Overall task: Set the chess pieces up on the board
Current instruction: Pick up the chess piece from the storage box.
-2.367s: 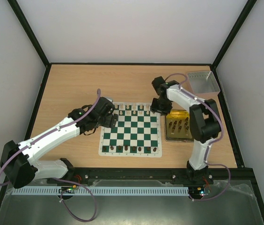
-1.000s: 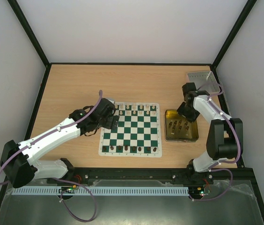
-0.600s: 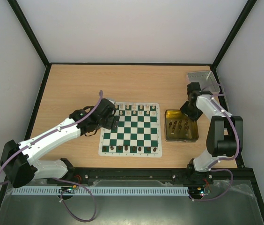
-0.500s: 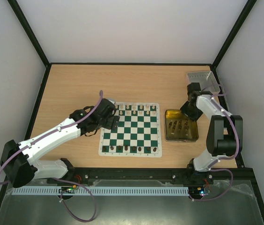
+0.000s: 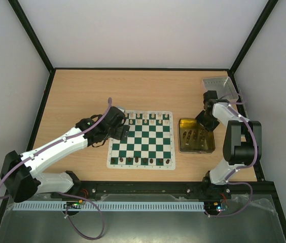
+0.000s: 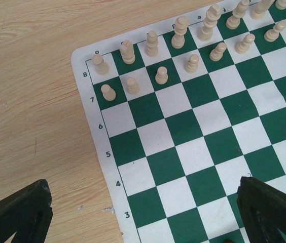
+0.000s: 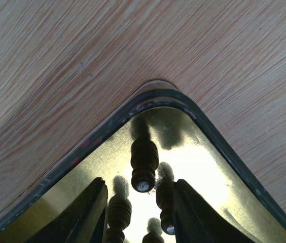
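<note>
Chess pieces (image 6: 191, 62) in cream stand in the board's (image 6: 199, 152) two far rows, and dark pieces (image 5: 140, 161) line its near edge. Above the far-left corner hovers the left pincer (image 6: 145, 217), fingers spread wide and holding nothing. The right pincer (image 7: 139, 186) hangs over the yellow tray (image 7: 77, 157) on the tabletop (image 7: 57, 50) beside the board, fingers partly apart, with more dark pieces between them. No grip shows.

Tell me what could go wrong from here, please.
1. The dark pieces sit close together in the yellow tray; the right gripper, jaws apart, might catch two or knock a neighbour.
2. The tray's rim is close, so that gripper might strike it.
3. The open left gripper hangs over the board near the cream pieces; a careless move could topple them.
</note>
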`<state>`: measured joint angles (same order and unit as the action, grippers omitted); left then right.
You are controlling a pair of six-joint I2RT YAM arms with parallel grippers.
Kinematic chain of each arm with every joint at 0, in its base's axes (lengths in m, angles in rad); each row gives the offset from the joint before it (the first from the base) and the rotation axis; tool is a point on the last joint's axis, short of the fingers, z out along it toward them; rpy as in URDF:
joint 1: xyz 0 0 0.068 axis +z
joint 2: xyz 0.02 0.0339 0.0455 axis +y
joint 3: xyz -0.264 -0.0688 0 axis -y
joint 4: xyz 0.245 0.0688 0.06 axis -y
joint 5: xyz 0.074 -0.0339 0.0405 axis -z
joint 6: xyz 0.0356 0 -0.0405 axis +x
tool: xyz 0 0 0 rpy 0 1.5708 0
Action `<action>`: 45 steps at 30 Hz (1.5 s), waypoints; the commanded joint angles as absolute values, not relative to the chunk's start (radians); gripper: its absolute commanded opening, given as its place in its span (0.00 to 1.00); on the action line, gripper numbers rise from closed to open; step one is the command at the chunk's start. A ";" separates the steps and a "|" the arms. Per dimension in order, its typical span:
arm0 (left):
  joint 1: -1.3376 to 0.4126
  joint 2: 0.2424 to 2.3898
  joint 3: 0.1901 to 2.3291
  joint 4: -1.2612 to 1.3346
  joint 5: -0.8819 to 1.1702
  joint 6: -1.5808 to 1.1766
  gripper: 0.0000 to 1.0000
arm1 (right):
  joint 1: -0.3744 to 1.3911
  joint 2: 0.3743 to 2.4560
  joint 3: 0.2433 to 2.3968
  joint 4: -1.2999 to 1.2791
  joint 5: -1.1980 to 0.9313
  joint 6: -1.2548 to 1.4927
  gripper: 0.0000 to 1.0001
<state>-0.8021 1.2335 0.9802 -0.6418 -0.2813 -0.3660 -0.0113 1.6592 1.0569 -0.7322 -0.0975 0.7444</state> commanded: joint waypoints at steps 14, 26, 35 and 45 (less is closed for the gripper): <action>-0.807 1.245 0.975 -0.651 -0.304 -0.362 0.99 | -0.028 1.689 1.043 -0.706 -0.084 0.753 0.19; -0.806 1.252 0.978 -0.650 -0.304 -0.362 0.99 | -0.026 1.607 1.049 -0.753 -0.054 0.747 0.15; -0.807 1.261 0.982 -0.651 -0.304 -0.363 0.99 | 0.022 1.511 1.055 -0.811 -0.032 0.742 0.15; -0.805 1.266 0.986 -0.654 -0.310 -0.363 0.99 | 0.226 1.456 1.129 -0.907 -0.032 0.748 0.14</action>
<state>-0.8021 1.2552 0.9802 -0.6418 -0.2897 -0.3660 0.1734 1.4925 1.0809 -0.8242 -0.0460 0.7452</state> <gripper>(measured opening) 0.992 0.145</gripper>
